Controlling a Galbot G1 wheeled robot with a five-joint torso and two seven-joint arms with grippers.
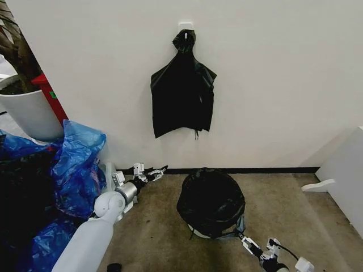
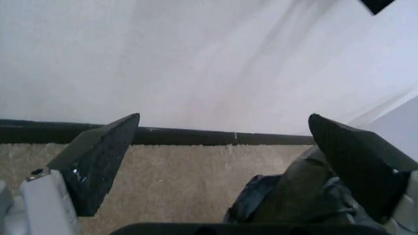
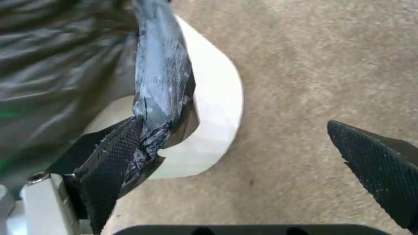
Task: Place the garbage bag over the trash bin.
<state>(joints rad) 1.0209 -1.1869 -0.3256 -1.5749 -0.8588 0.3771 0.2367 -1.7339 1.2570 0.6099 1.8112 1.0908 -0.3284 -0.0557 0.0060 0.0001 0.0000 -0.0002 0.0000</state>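
In your right wrist view, the right gripper [image 3: 251, 169] stands wide open, one black textured finger at lower left, the other at lower right. The garbage bag [image 3: 72, 63] fills the upper left, a glossy fold trailing down onto the left finger. The trash bin [image 3: 209, 112] shows white beneath it, on carpet [image 3: 313, 58].

I count one garbage bag [image 1: 210, 201] over one trash bin [image 3: 216, 112], one black bag bundle [image 1: 182, 93] on the wall, one planter pot [image 1: 31, 113], two grippers, left [image 1: 152, 173], right [image 1: 256, 249], several blue bags [image 1: 76, 164].
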